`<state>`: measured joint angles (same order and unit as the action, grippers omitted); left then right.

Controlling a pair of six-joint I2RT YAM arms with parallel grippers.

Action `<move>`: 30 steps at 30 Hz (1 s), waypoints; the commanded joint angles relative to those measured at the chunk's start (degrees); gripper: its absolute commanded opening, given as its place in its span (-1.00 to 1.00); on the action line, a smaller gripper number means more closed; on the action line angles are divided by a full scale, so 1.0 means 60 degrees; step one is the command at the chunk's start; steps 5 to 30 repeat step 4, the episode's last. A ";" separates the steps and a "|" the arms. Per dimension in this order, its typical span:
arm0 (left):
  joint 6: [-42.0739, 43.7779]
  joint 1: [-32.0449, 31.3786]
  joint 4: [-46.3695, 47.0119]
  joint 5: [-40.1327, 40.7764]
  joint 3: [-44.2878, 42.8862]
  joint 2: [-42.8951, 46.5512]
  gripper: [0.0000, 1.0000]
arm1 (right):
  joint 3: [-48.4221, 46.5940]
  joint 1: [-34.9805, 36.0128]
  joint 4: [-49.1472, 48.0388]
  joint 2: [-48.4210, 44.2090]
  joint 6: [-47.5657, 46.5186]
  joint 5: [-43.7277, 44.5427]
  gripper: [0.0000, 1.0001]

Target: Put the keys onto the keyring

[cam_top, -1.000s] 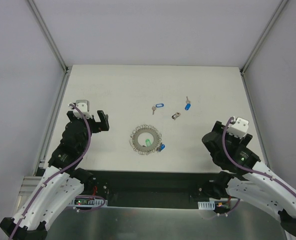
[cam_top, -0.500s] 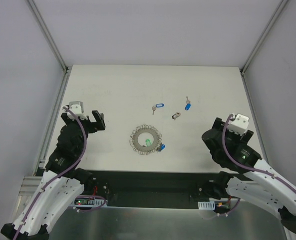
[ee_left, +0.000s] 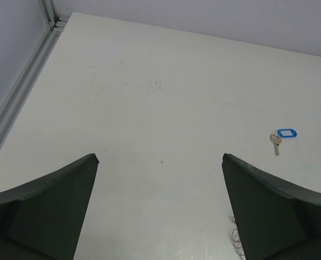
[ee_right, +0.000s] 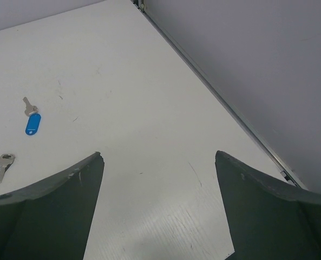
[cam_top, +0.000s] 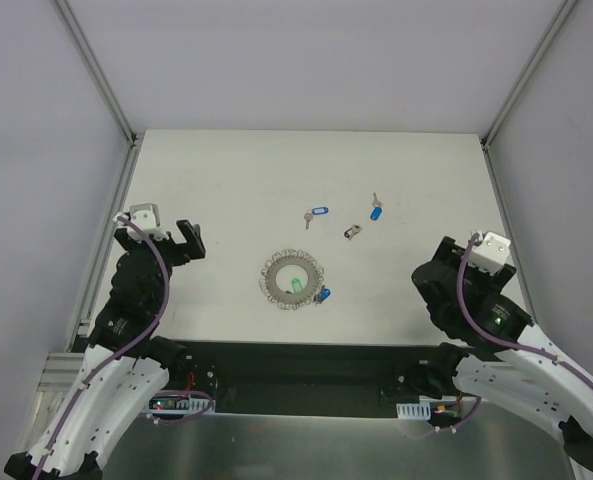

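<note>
Grey metal keyring (cam_top: 293, 284) flat on the white desk (cam_top: 226, 180), around the middle and towards the near edge, green spot inside. Touching or just beside its near-right rim: a key with a blue tag (cam_top: 323, 296); cannot tell from above whether threaded on. Farther back, loose on the desk: a second blue-tagged key (cam_top: 317, 214) beyond the ring, to its right a key with a dark grey tag (cam_top: 352, 233), and farther right again a third blue-tagged key (cam_top: 376, 210). All three apart from the ring and from each other.

Left hand (cam_top: 189, 242) over the left side of the desk, well apart from the ring. Fingers spread wide, released, holding nothing and touching nothing. From its wrist view: bare desk between the two dark fingers, the second blue-tagged key off to the right, the dark grey tag just at the right edge, and a sliver of the ring's coiled rim low down by the right finger.

Right hand (ee_right: 157, 157) over the right side of the desk, close to the near edge, well apart from every key. Fingers parted wide as well, empty, nothing pinched or touched. From its wrist view: bare desk between the fingers, the third blue-tagged key and the grey-tagged one off to the left, the metal rail (ee_right: 214, 89) and the grey wall (ee_right: 257, 54) on the right.
</note>
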<state>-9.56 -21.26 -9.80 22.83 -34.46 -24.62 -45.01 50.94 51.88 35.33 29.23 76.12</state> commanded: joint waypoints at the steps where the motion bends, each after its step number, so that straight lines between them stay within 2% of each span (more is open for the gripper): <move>1: 0.0085 0.0144 0.0154 0.0033 -0.0029 -0.0041 0.98 | -0.0100 0.0080 0.0099 -0.0190 0.0123 0.0453 0.72; 30: 0.0070 0.0144 0.0154 -0.0055 -0.0043 -0.0129 0.98 | -0.0100 0.0080 0.0142 -0.0220 0.0282 0.0570 0.75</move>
